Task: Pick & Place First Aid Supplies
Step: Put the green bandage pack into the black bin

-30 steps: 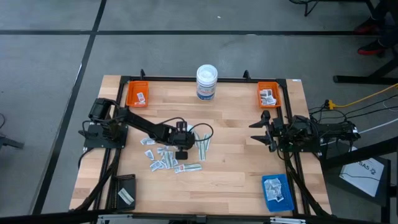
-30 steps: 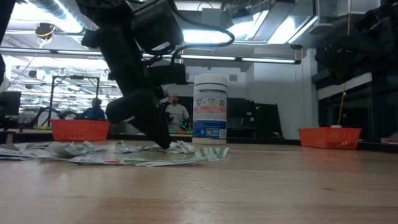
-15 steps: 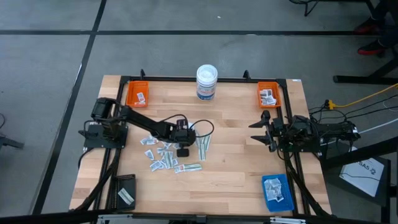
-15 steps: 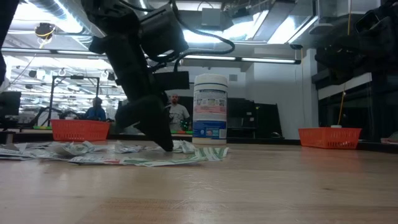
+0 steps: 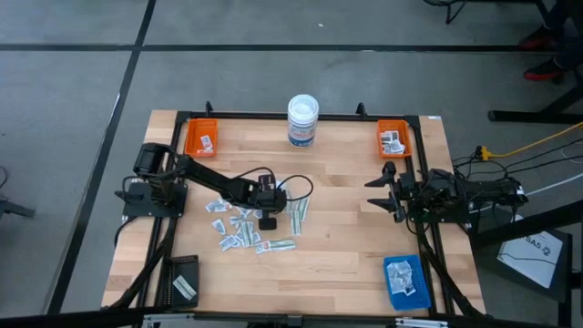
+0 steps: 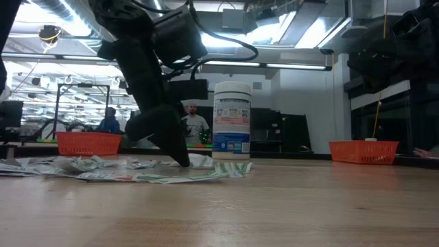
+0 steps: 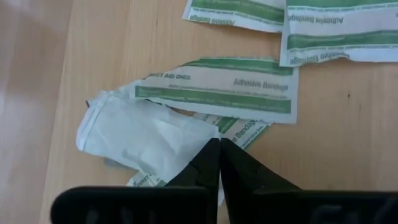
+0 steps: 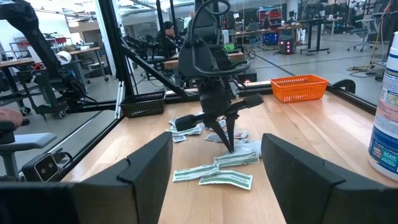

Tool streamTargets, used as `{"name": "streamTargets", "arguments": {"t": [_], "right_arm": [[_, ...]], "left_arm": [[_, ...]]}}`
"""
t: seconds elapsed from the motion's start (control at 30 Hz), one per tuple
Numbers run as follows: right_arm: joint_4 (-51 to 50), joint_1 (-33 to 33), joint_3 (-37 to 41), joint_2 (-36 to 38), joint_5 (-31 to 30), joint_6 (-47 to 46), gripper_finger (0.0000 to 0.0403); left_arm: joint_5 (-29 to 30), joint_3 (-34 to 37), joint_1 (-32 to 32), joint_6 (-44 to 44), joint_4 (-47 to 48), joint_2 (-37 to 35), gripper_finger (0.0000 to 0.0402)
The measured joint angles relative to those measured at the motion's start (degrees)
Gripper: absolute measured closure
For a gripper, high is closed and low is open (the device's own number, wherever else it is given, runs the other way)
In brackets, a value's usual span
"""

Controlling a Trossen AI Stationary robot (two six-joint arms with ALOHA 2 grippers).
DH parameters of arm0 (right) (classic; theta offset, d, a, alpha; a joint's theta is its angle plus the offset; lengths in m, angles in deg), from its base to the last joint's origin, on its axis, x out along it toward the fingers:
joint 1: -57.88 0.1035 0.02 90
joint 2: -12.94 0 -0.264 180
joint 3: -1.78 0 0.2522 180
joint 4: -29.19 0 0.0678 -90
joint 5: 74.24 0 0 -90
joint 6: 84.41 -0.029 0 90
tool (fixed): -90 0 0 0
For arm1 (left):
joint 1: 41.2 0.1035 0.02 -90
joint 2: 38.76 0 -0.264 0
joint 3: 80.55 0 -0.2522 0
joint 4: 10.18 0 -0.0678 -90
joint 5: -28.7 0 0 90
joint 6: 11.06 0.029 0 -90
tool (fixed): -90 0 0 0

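Packets: thin, light, floppy paper, best pinched by an edge. Left gripper fingers closed on one white packet; right gripper fingers partly open.

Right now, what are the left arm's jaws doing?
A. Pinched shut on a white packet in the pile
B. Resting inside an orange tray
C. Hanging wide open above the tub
A: in the left wrist view the left gripper is closed on the white packet.
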Motion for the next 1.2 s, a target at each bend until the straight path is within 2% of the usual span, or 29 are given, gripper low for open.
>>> {"name": "streamTargets", "arguments": {"t": [0.23, 0.57, 1.0, 1.2], "right_arm": [[-0.01, 0.01, 0.00, 0.01, 0.00, -0.01, 0.0158], [0.00, 0.02, 0.00, 0.02, 0.00, -0.02, 0.0158], [-0.01, 0.01, 0.00, 0.00, 0.00, -0.02, 0.0158], [-0.02, 0.02, 0.00, 0.02, 0.00, -0.02, 0.0158]], "left_arm": [[0.50, 0.17, 0.00, -0.29, 0.59, -1.20, 0.0399], [8.90, 0.12, -1.41, -4.68, 0.17, -4.29, 0.0400], [14.19, 0.07, -6.30, -8.19, 7.01, -15.62, 0.0400], [10.10, -0.02, -8.05, -8.16, 10.71, -22.01, 0.0399]]}}
